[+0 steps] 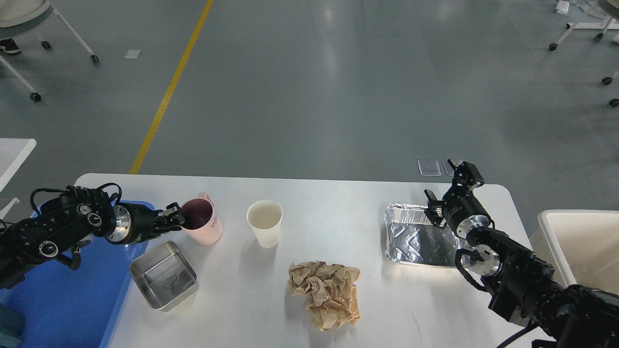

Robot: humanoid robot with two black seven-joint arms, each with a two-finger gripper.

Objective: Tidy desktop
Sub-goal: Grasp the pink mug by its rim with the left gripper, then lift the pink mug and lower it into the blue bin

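Head view shows the left gripper (175,220) pinching the tilted pink mug (203,221) by its rim, so it may topple on the desktop (329,198), while the right gripper (447,191) hovers with fingers spread.

The table (338,203) is plain white. Near its left edge stand a pink mug (205,223), dark inside, and a silver steel tray (163,275). A white paper cup (264,223) and crumpled tan paper (326,293) sit mid-table; a shiny silver foil tray (418,239) lies toward the right edge. A blue bin (63,299) sits beside the left edge.
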